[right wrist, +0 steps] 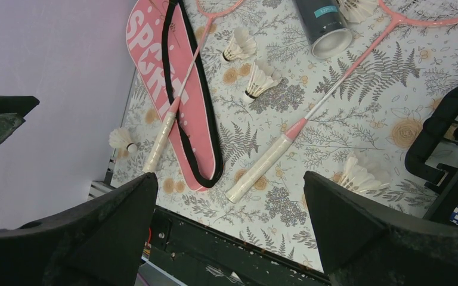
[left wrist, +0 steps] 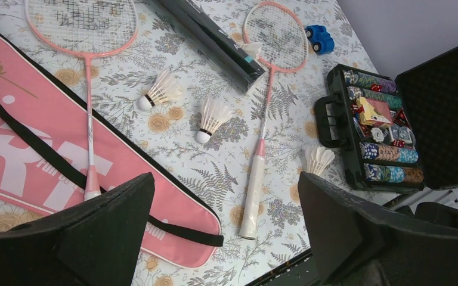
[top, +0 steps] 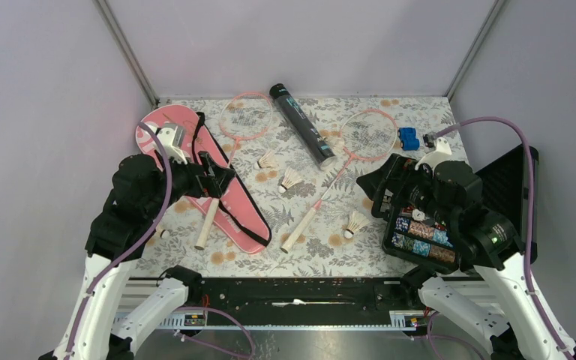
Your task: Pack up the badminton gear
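Alignment matters most for the move ahead. Both sets of jaws stand wide apart and grip nothing. The left arm (top: 139,187) hovers over the bag (top: 244,214), the right arm (top: 450,195) over the black case (top: 420,240) at the right of the bench (top: 322,259).

Nothing is packed yet, as I read it. The bag lies flat on the left, its long axis running from far left to near centre, and I cannot tell whether it is open. The left racket (left wrist: 88,101) lies partly on it, head at the far side on the bench, handle toward me, crossing the bag at a steep angle. That handle sits just on the near side of the left jaws, so I judge the left arm the nearer one.

The right racket (top: 335,180) lies apart, mid-bench, head far right, handle near centre, between the two arms. The tube (top: 302,124) lies beyond, with shuttlecocks (top: 291,180) scattered between the rackets. To grasp the left handle I would need the jaws turned square to its near-far axis.
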{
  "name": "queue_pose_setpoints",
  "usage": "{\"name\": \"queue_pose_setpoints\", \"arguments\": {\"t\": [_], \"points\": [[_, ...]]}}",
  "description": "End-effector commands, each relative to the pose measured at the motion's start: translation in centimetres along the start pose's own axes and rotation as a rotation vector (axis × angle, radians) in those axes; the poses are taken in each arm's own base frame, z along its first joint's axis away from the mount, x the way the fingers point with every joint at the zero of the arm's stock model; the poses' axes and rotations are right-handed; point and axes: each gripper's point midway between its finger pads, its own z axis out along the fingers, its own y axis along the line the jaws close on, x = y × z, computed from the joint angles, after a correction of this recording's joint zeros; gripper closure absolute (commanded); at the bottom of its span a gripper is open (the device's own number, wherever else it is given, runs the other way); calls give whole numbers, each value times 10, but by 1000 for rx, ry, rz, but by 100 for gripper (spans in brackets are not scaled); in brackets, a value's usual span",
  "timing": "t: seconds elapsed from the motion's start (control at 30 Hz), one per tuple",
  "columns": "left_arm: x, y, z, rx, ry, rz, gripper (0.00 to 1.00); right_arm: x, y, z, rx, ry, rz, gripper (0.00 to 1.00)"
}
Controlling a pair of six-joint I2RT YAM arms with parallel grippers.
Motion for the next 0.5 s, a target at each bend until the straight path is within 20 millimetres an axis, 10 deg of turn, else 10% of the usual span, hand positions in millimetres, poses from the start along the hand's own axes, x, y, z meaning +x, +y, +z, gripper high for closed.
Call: {"name": "queue_pose_setpoints", "arguments": {"t": [0.0, 0.47], "points": [[-11, 5, -1, -32, -49, 13, 1, -1, 3, -1, -20, -18, 10, 1], [30, 65, 36, -335, 225, 12, 1, 2, -2, -2, -69, -103, 30, 0]]}}
